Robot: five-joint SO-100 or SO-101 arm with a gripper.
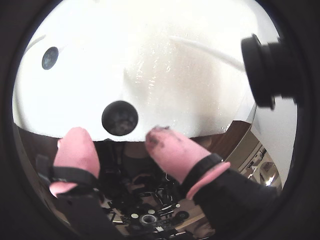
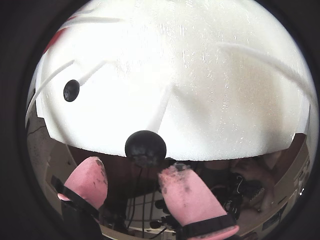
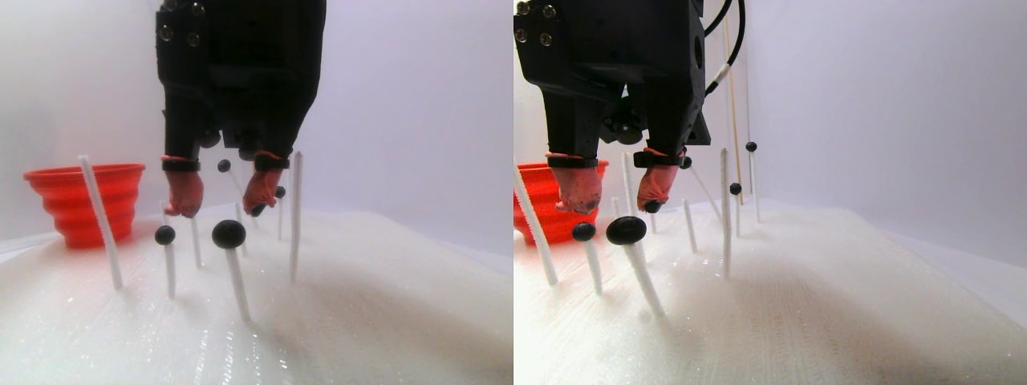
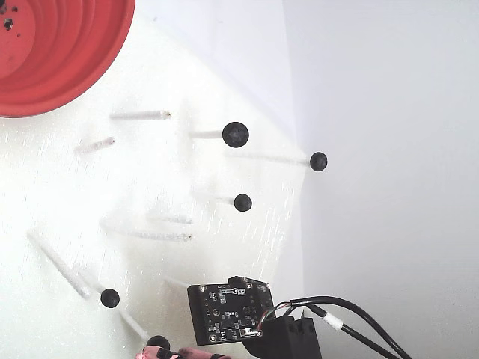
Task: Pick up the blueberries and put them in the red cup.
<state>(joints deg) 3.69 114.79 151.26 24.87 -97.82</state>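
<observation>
Two pink padded fingers (image 1: 75,150) of the black gripper (image 1: 116,142) stand apart in a wrist view, a small dark round blueberry (image 1: 120,118) just beyond the gap, over the white foam sheet (image 1: 175,75). In another wrist view the same berry (image 2: 145,148) sits between and slightly past the tips. The stereo pair view shows berries perched on thin white sticks (image 3: 237,281), the large red ribbed plastic cup (image 3: 84,200) well apart at left. The fixed view shows the cup (image 4: 52,60) at top left and several berries still on their sticks. Best advance until the berry is centred, then close gently without bending the stick.
</observation>
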